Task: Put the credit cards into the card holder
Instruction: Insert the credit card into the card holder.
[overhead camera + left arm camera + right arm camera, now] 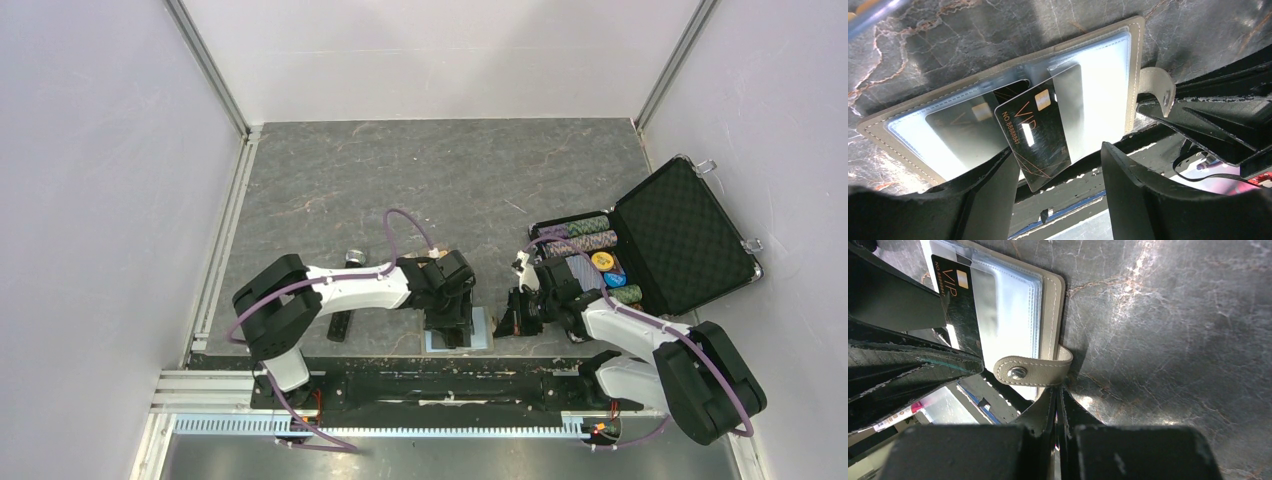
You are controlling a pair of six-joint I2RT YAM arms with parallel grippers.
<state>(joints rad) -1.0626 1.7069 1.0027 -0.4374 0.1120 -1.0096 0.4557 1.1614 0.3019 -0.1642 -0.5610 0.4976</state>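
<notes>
Dark marbled tabletop (400,180), near edge: card holder (1108,65) lying open, pale inside up. Black card (1040,135) tilted, far end in clear sleeve, near end out between jaws of left gripper (1057,152), spread wide, not clamping. Right gripper (1057,400) pinched tight on holder's right edge by snap tab (1033,371).

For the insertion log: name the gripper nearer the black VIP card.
Left. The left gripper stands open, jaws flanking the black card where it sticks out; the right gripper is shut on the card holder at its edge near the tab.
</notes>
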